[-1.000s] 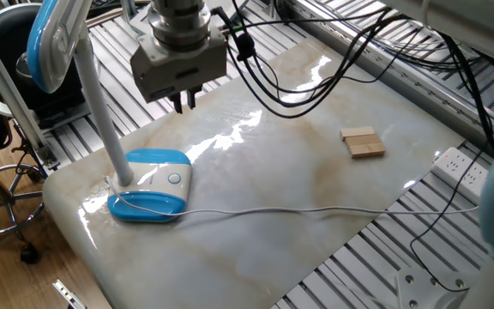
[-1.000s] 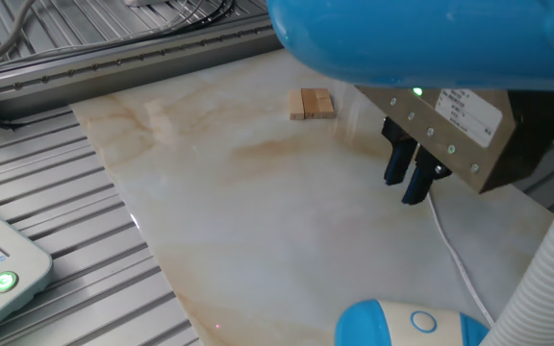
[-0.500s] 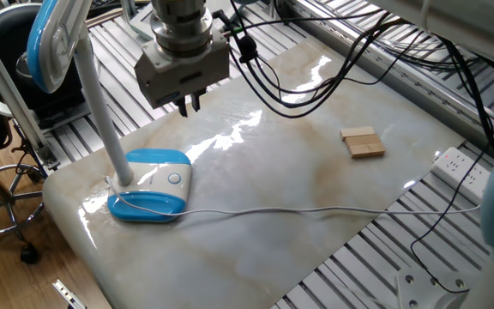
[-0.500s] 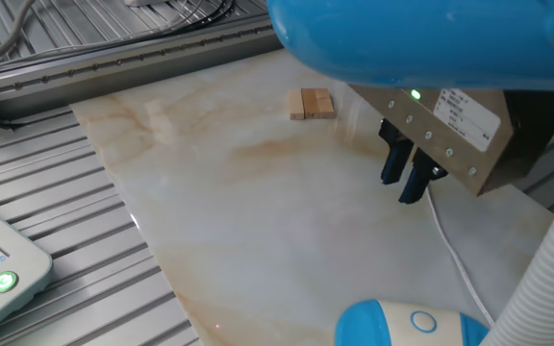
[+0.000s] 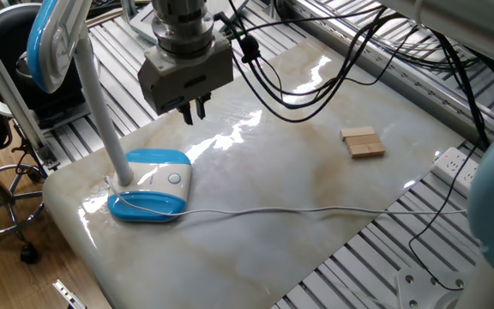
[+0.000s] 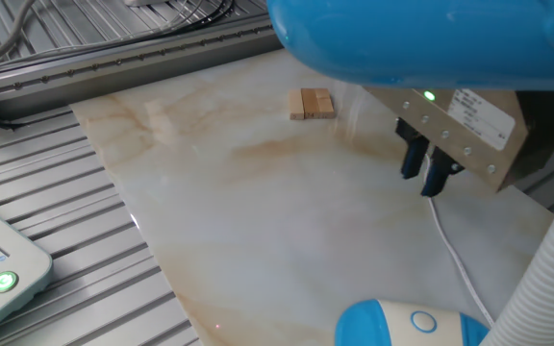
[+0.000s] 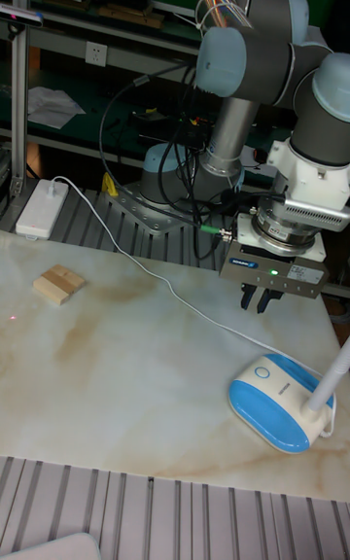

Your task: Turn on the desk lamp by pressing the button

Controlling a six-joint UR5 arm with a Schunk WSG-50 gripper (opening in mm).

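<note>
In the other fixed view, much of the desk lamp [image 5: 148, 183] is hard to read. Its blue head fills the top edge and runs out of the picture, its ribbed pale stem is cut off at the right edge, and only the top of its base shows at the bottom edge. That head also covers the upper part of the gripper [image 5: 194, 113], so we see just the grey body with a green light and two dark fingers below it. The tall fixed view crops the lamp at the right, leaving the base and the foot of the stem. There the button is small but we can make it out.

One fixed view shows the lamp best. The blue-and-white base sits near the table's [image 5: 316, 189] left corner, the stem rises from its left end, and the head is clipped by the top-left corner. The button [image 5: 173, 178] lies on the white top of the base, at its right end, uncovered.

The gripper hangs in the air at about 1 o'clock from the base, apart from it and touching nothing. Its fingers [image 5: 201, 109] point down with only a narrow gap between them, and they hold nothing.

The thin white cord [image 5: 298, 209] leaves the base at 3 o'clock, crosses the marble and runs off the table's right edge. A wooden block [image 5: 363, 142] lies well apart from the lamp, at about 2 o'clock from the base. A white power strip [image 5: 461, 165] shows partly, under black cables at the right edge.
</note>
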